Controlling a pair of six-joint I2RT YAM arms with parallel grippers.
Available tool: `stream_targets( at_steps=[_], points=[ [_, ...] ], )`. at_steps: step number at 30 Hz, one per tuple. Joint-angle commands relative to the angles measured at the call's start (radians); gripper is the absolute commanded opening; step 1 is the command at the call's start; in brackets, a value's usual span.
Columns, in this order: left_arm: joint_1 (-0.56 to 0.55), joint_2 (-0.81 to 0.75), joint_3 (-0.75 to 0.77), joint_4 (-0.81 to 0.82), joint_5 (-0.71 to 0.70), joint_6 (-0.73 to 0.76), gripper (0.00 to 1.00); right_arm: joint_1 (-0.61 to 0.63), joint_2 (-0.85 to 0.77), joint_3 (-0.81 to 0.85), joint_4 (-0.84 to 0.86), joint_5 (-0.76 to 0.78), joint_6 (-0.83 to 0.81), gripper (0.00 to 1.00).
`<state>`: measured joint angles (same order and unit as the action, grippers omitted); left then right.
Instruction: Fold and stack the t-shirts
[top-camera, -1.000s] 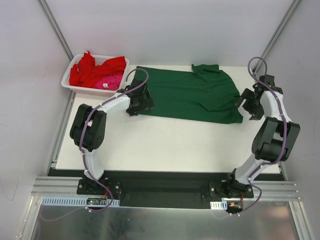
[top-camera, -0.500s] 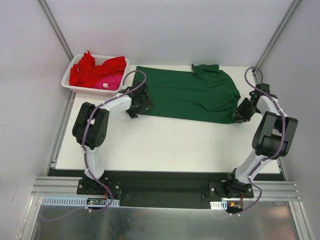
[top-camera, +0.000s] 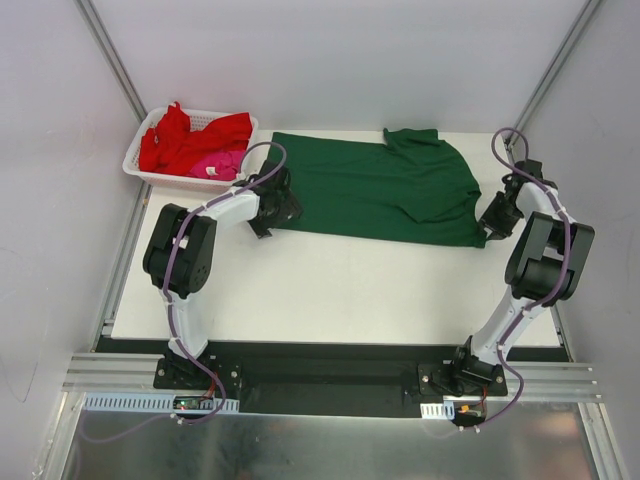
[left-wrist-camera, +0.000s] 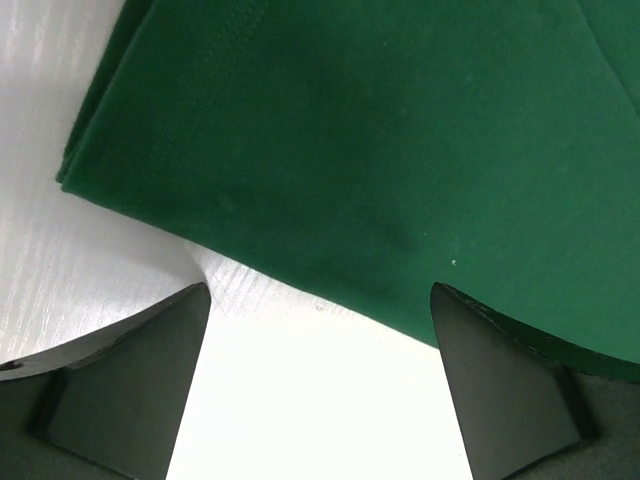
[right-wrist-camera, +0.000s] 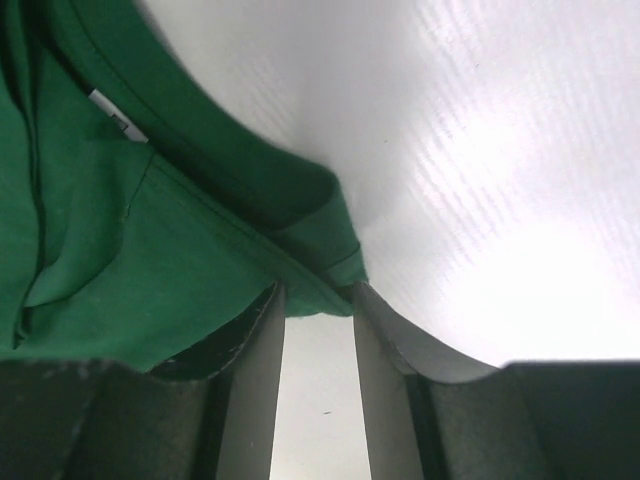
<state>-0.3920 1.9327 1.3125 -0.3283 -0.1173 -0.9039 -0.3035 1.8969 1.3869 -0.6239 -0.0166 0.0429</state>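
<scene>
The dark green t-shirt lies spread flat at the back middle of the table. My left gripper is open at its near left corner. In the left wrist view the gripper straddles bare table, with the shirt's hem just beyond the tips. My right gripper is at the shirt's right edge. In the right wrist view its jaws are drawn nearly together, with a folded corner of green cloth between the tips. The white neck label shows there. A red t-shirt and a pink one lie in the basket.
The white mesh basket stands at the back left corner of the white table. Grey walls and metal frame posts close in the back and both sides. The arm bases sit on a rail at the near edge.
My right gripper has moved in to the shirt's right edge and its jaws have narrowed onto the cloth. My left gripper has shifted slightly at the left corner.
</scene>
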Motion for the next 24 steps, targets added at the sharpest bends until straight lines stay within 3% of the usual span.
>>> stream_targets(
  at_steps=[1, 6, 10, 11, 18, 21, 24],
  points=[
    [0.012, 0.006, -0.004, -0.014, -0.025, -0.006, 0.93, -0.009, 0.03, 0.058, -0.031, 0.072, -0.075, 0.37],
    [0.015, -0.017, 0.002, -0.018, -0.021, 0.023, 0.93, -0.009, -0.027, 0.061, -0.08, 0.044, -0.081, 0.44],
    [0.015, -0.076, 0.025, -0.026, -0.002, 0.114, 0.93, -0.002, -0.162, 0.098, -0.137, -0.063, -0.057, 0.62],
    [0.013, -0.09, 0.027, -0.028, -0.004, 0.128, 0.93, 0.001, -0.2, 0.106, -0.135, -0.157, -0.055, 0.67],
    [0.013, -0.179, 0.048, -0.032, 0.002, 0.163, 0.94, 0.102, -0.17, 0.067, -0.021, -0.261, 0.072, 0.67],
    [0.013, -0.163, 0.07, -0.032, 0.004, 0.152, 0.94, 0.104, -0.112, -0.005, 0.099, -0.313, 0.139, 0.66],
    [0.013, -0.12, 0.111, -0.032, 0.011, 0.152, 0.94, 0.101, -0.052, 0.0, 0.11, -0.316, 0.166, 0.66]
  ],
)
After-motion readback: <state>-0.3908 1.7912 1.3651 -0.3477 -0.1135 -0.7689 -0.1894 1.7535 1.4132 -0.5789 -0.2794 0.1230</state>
